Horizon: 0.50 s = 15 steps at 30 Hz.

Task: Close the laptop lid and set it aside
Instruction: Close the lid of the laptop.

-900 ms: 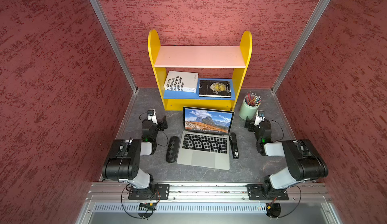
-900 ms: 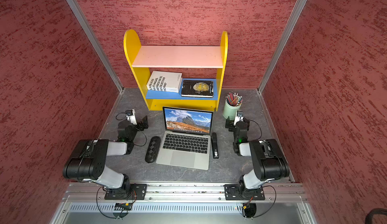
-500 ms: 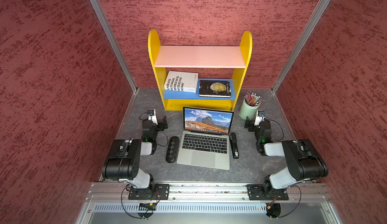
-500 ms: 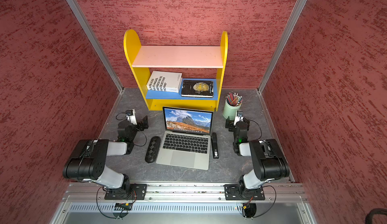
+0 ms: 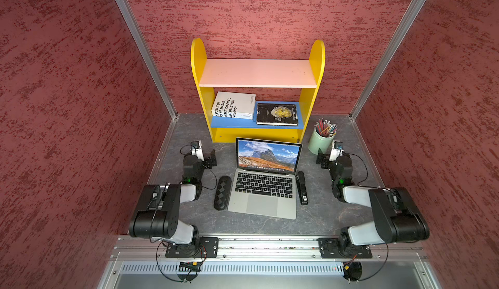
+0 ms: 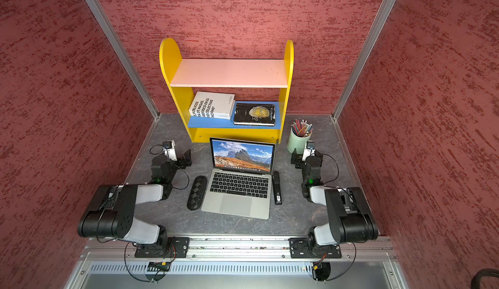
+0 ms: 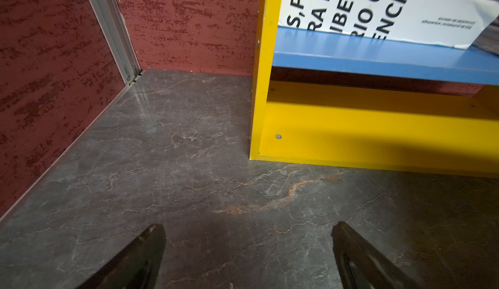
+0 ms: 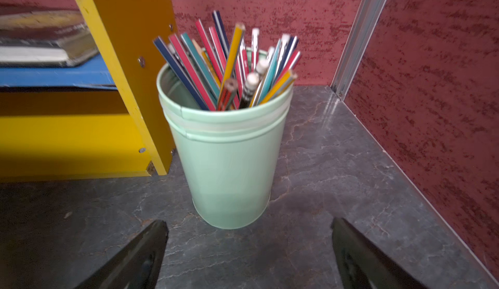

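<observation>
The silver laptop (image 5: pixel 263 195) (image 6: pixel 237 193) sits open in the middle of the grey table in both top views. Its laptop lid (image 5: pixel 268 155) (image 6: pixel 242 155) stands upright, screen showing a mountain wallpaper. My left gripper (image 5: pixel 210 159) (image 6: pixel 186 158) (image 7: pixel 248 229) hangs open above the table left of the laptop, well apart from it, with only bare table between its fingers. My right gripper (image 5: pixel 322 160) (image 6: pixel 296 160) (image 8: pixel 249 226) hangs open right of the laptop, pointing at the green pencil cup (image 8: pixel 226 160). Neither wrist view shows the laptop.
A yellow shelf (image 5: pixel 256 133) with a white book (image 5: pixel 233 109) and a black book (image 5: pixel 276 114) stands right behind the lid. A black case (image 5: pixel 222 193) lies left of the laptop, a black stapler (image 5: pixel 302 187) right of it. The pencil cup (image 5: pixel 321 141) stands at back right. Red walls enclose the table.
</observation>
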### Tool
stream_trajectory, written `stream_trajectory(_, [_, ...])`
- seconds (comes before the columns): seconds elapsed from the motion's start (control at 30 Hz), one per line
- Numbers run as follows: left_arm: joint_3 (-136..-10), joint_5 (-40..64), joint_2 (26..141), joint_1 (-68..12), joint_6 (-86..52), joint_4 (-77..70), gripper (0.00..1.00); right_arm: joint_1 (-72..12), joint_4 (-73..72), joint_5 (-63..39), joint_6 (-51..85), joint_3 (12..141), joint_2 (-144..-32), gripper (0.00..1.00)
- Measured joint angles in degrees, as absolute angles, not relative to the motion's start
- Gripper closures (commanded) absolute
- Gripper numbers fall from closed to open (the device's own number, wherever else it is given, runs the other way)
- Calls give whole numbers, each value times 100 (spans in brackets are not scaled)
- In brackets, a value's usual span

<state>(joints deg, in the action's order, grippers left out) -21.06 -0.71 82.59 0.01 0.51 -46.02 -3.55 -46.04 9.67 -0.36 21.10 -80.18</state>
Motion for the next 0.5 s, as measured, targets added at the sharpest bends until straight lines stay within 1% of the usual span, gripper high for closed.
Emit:
stream_trajectory(0.1, [-2163,-169,7824,-54,47,-4298,0,-355,-3865,976,145,2390,-7470,2])
stream_trajectory(0.27, [-2187,-242,7024,-137,-56,-3697,0,-355,-3015,884,642,2714,-6866,1])
stream_trajectory(0.4, [-2185,-196,6276,-178,-386,-3323,0,-355,-2215,569,1081,3048,-6569,2])
stream_trajectory(0.5, [-2185,-198,5800,-185,-893,-3035,0,-355,-1885,217,1424,3304,-6442,2])
